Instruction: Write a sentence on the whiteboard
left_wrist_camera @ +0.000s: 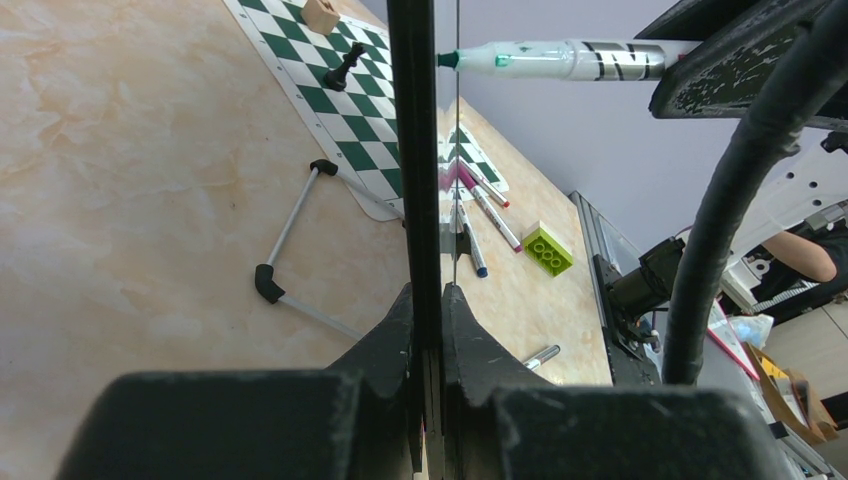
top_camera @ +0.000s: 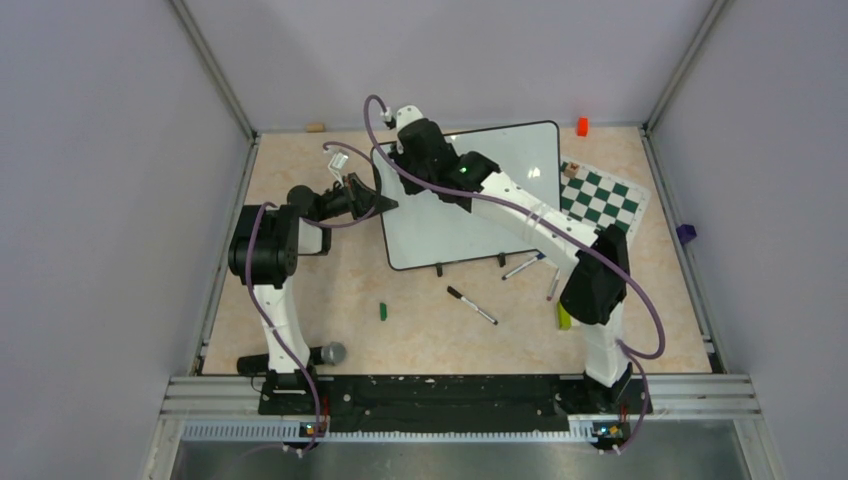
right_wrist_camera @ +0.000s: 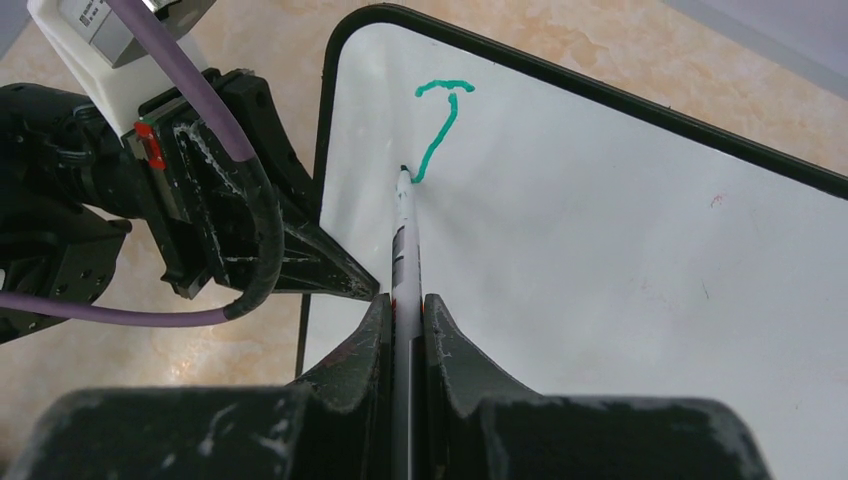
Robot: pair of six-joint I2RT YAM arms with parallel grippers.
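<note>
The whiteboard [top_camera: 520, 160] stands tilted up on the table, and its black frame edge [left_wrist_camera: 412, 150] runs straight up the left wrist view. My left gripper [left_wrist_camera: 428, 290] is shut on that left edge [top_camera: 385, 205]. Over the board's upper left part, my right gripper [right_wrist_camera: 400, 300] is shut on a white marker [right_wrist_camera: 405, 230]. The marker's teal tip touches the white surface [right_wrist_camera: 600, 200]. Of the sentence, only two teal-green strokes show [right_wrist_camera: 440, 130], a short bar and below it a curved line ending near the tip. The same marker [left_wrist_camera: 560, 60] shows sideways in the left wrist view.
A green-and-white chess mat [top_camera: 600, 197] lies right of the board with a black piece [left_wrist_camera: 345, 68] and a wooden cube [left_wrist_camera: 320, 15] on it. Loose markers [top_camera: 470, 305] and a small green block [top_camera: 382, 311] lie in front. A lime brick [left_wrist_camera: 547, 249] sits near the right arm's base.
</note>
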